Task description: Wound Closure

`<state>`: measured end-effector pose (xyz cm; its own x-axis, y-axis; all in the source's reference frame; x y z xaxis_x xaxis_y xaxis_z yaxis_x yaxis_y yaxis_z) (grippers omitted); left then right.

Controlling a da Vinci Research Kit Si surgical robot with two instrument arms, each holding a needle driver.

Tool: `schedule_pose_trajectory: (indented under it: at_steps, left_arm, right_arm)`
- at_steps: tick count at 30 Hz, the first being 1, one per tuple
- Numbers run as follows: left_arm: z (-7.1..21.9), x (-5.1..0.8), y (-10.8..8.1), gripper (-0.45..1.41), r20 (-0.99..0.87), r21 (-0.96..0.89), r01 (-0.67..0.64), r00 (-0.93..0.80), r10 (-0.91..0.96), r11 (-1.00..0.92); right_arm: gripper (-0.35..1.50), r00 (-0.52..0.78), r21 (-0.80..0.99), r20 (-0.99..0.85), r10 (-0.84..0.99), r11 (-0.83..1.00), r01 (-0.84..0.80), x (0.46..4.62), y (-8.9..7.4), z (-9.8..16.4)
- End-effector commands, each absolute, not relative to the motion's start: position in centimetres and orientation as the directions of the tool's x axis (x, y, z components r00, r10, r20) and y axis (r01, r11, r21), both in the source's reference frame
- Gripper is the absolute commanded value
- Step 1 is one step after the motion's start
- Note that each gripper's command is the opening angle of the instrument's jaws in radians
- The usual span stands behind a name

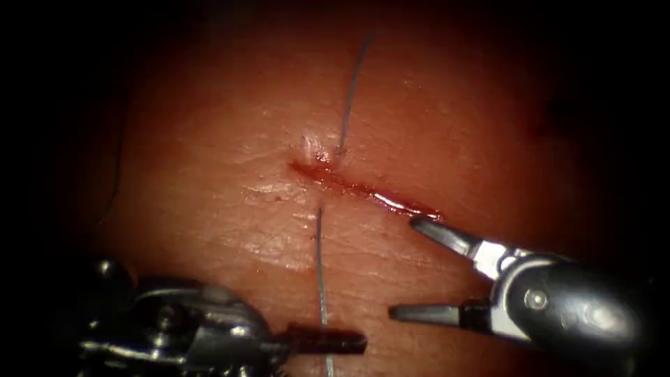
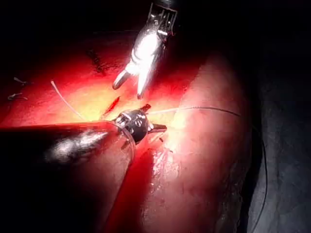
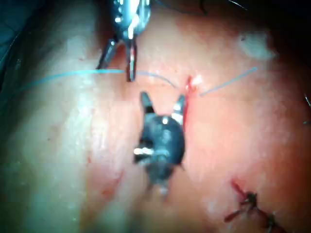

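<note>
The cut (image 1: pixel 363 188) runs slantwise across the tissue (image 1: pixel 230 139), wet with red fluid. The thread (image 1: pixel 319 272) crosses under the cut. One strand leaves the far side (image 1: pixel 349 91); the other comes out on the near side and runs straight down to my left tool (image 1: pixel 328 342). In the right wrist view the left tool (image 3: pixel 116 68) has its jaws apart, with the thread (image 3: pixel 73 74) lying across their tips. My right tool (image 1: pixel 405 267) is at the right end of the cut, open and holding nothing, one jaw tip beside the cut. The right wrist view shows its open jaws (image 3: pixel 163 102) beside the cut (image 3: pixel 187 104).
Finished dark stitches (image 3: pixel 248 204) sit further along the tissue. Short cut ends of thread (image 2: pixel 15 88) lie on the tissue. Slack thread (image 2: pixel 214 108) trails from near the left tool (image 2: pixel 146 127) over the tissue's edge. The right tool (image 2: pixel 141 63) hangs over the cut.
</note>
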<state>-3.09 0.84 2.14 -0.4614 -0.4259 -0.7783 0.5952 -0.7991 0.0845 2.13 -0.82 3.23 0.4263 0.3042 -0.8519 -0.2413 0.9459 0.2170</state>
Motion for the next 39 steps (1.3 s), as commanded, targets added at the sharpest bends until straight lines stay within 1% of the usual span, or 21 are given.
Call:
schedule_pose_trajectory:
  at_steps: [1,9,12,19,20,22,23,24,28,29,30,31,32,35,36,38,39]
  left_arm:
    - [2.21,-3.15,0.84,0.57,-0.779,0.086,0.597,-0.459,-0.427,-0.798]
    - [2.25,-3.27,0.7,0.57,-0.789,0.086,0.623,-0.434,-0.435,-0.777]
    - [2.21,-3.27,0.65,0.52,-0.792,0.091,0.634,-0.421,-0.442,-0.768]
    - [2.17,-3.25,0.6,0.34,-0.796,0.096,0.644,-0.409,-0.447,-0.759]
    - [2.17,-3.25,0.61,0.27,-0.796,0.096,0.644,-0.408,-0.447,-0.759]
    - [2.18,-3.24,0.61,0.04,-0.796,0.102,0.648,-0.402,-0.453,-0.755]
    - [2.19,-3.22,0.62,-0.3,-0.798,0.089,0.643,-0.411,-0.441,-0.761]
    - [2.19,-3.21,0.62,-0.45,-0.796,0.083,0.636,-0.421,-0.435,-0.767]
    - [2.19,-3.15,0.68,-0.45,-0.771,0.1,0.611,-0.452,-0.449,-0.786]
    - [2.19,-3.14,0.72,-0.45,-0.765,0.107,0.601,-0.459,-0.452,-0.792]
    - [2.18,-3.13,0.78,-0.45,-0.76,0.113,0.591,-0.466,-0.453,-0.799]
    - [2.17,-3.11,0.84,-0.45,-0.754,0.118,0.582,-0.475,-0.454,-0.804]
    - [2.15,-3.1,0.9,-0.45,-0.747,0.122,0.573,-0.484,-0.455,-0.81]
    - [2.09,-3.07,1.09,-0.45,-0.74,0.123,0.554,-0.502,-0.448,-0.823]
    - [2.07,-3.06,1.14,-0.45,-0.738,0.122,0.549,-0.507,-0.445,-0.827]
    - [2.02,-3.05,1.23,-0.45,-0.738,0.112,0.537,-0.519,-0.431,-0.836]
    - [2.0,-3.05,1.25,-0.45,-0.737,0.116,0.537,-0.518,-0.435,-0.836]
  right_arm:
    - [0.62,0.425,0.216,-0.853,0.302,0.947,-0.239,2.19,-0.82,3.3]
    - [0.59,0.425,0.216,-0.853,0.302,0.947,-0.239,2.19,-0.82,3.3]
    - [0.57,0.425,0.215,-0.854,0.302,0.947,-0.239,2.18,-0.81,3.32]
    - [0.57,0.425,0.215,-0.854,0.301,0.947,-0.239,2.16,-0.81,3.33]
    - [0.57,0.425,0.215,-0.854,0.301,0.947,-0.239,2.17,-0.81,3.33]
    - [0.57,0.425,0.215,-0.854,0.301,0.947,-0.24,2.17,-0.81,3.33]
    - [0.57,0.425,0.215,-0.854,0.301,0.947,-0.24,2.17,-0.81,3.33]
    - [0.57,0.425,0.215,-0.854,0.301,0.947,-0.24,2.17,-0.81,3.33]
    - [0.54,0.425,0.215,-0.853,0.302,0.947,-0.241,2.19,-0.81,3.33]
    - [0.49,0.425,0.215,-0.853,0.302,0.946,-0.241,2.19,-0.81,3.33]
    - [0.29,0.423,0.22,-0.854,0.302,0.947,-0.232,2.2,-0.8,3.33]
    - [0.15,0.42,0.226,-0.855,0.303,0.948,-0.223,2.21,-0.8,3.33]
    - [0.1,0.421,0.232,-0.855,0.303,0.949,-0.213,2.23,-0.8,3.34]
    - [0.09,0.432,0.254,-0.846,0.313,0.948,-0.191,2.33,-0.74,3.37]
    - [0.1,0.439,0.245,-0.847,0.299,0.953,-0.177,2.37,-0.7,3.39]
    - [0.22,0.441,0.225,-0.856,0.269,0.963,-0.152,2.46,-0.63,3.41]
    - [0.22,0.442,0.214,-0.861,0.254,0.967,-0.138,2.5,-0.61,3.42]
